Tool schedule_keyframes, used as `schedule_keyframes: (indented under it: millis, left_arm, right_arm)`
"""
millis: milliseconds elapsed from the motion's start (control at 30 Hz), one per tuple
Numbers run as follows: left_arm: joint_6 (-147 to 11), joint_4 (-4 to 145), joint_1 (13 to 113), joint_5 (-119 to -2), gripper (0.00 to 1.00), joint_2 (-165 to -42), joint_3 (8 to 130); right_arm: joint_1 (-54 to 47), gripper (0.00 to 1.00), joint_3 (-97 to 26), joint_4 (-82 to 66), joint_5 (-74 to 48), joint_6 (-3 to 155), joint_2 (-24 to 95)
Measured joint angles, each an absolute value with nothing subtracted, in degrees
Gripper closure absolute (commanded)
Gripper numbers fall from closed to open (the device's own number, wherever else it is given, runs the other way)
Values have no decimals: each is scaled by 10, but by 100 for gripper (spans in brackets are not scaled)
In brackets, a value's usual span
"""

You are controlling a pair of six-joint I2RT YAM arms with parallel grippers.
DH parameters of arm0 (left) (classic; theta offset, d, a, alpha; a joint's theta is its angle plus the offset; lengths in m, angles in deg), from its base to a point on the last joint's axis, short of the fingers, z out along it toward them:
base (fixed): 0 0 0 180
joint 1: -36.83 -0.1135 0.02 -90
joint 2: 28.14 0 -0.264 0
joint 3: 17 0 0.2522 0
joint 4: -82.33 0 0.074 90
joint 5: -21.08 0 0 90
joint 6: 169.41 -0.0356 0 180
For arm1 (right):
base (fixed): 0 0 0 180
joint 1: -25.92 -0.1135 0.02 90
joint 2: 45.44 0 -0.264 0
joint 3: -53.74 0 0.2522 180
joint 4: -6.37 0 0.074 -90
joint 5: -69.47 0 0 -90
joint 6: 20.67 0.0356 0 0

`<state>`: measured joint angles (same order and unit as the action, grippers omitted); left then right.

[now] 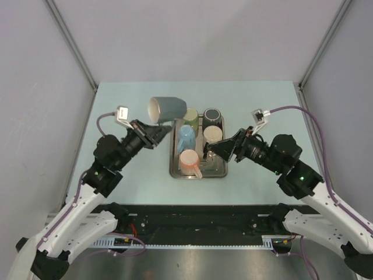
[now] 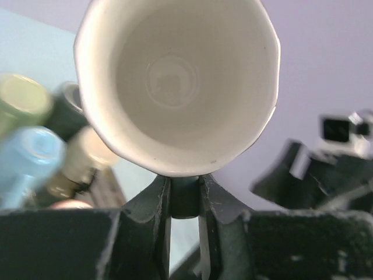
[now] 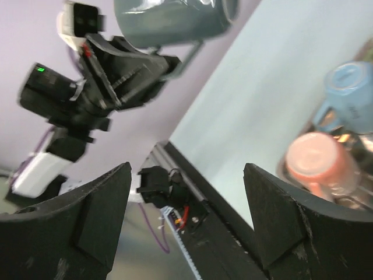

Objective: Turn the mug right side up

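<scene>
Grey mug (image 1: 168, 108) is being gripped by its handle in shut L claw (image 1: 157, 132), above desk (image 1: 116, 96), at tray's (image 1: 173, 170) 11 o'clock; R claw (image 1: 213, 149) is being held wide open, empty.

mug (image 2: 175, 87): rim's top cut off on my left wrist feed
blue cup (image 2: 29, 151): just a blurry blob for me
pink cup (image 3: 317, 163): smeared, can't read details

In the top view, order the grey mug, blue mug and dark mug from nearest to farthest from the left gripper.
1. The grey mug, held by the left gripper.
2. The blue mug, left side of the tray.
3. The dark mug, far right corner.
</scene>
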<state>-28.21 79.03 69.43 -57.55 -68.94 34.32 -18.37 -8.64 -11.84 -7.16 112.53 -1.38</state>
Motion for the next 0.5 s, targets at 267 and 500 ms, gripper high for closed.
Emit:
schedule_keyframes:
  millis: [267,500]
  left_arm:
    - [-405,558,633,-765,100,-783,537]
    - [-469,460,601,-858,100,-976,636]
  right_arm:
    - [-188,18,-161,-335,-229,1044,-33]
    - [-193,17,-161,-443,-317,1007,-24]
